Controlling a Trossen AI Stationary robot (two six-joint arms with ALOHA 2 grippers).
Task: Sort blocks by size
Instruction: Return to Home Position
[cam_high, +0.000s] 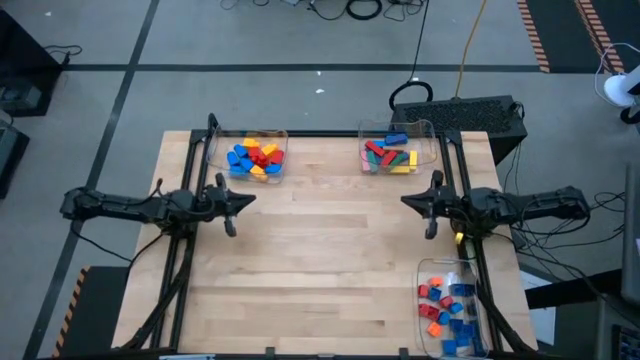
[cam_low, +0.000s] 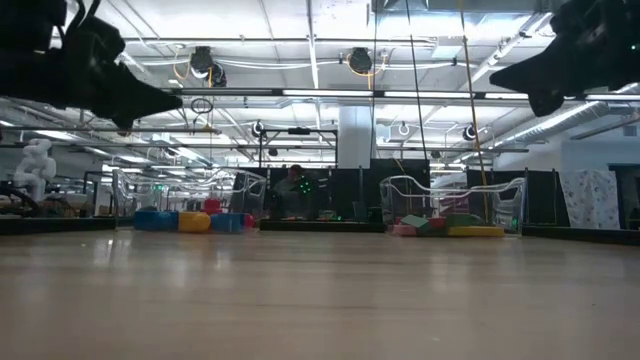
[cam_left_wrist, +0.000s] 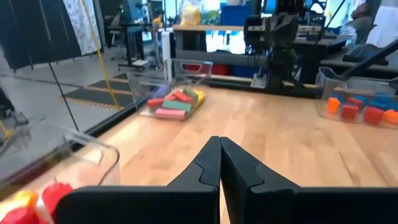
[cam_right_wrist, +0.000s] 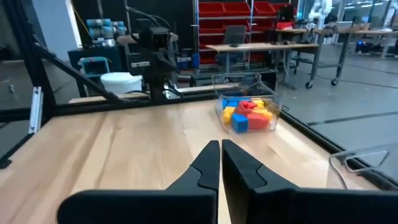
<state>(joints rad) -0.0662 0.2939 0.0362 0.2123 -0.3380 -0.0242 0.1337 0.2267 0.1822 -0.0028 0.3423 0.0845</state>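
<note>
Found the dark two-finger left gripper (cam_high: 248, 200) poised above the left side of the pale wooden table (cam_high: 320, 270), with fingers (cam_left_wrist: 202, 168) pressed flat together on nothing. Just beyond it, at the table's far edge, noted a clear plastic tray (cam_high: 214, 160) heaped with chunky blue, red, yellow and orange toy blocks (cam_high: 256, 158). Further right along that same far edge, spotted a second clear plastic tray (cam_high: 432, 140) holding longer red, green, blue and yellow bars (cam_high: 388, 154), lying flat and partly stacked on each other. Met the dark two-finger right gripper (cam_high: 408, 201) above the table's right side, pointed toward the left one across bare wood and well apart from it, with fingers (cam_right_wrist: 202, 168) likewise closed tight and empty. At the near right corner, found a third clear plastic tray (cam_high: 440, 261) filled with small red, orange and blue cubes (cam_high: 448, 305), reds and oranges mostly toward the far end, blues toward the near end.
</note>
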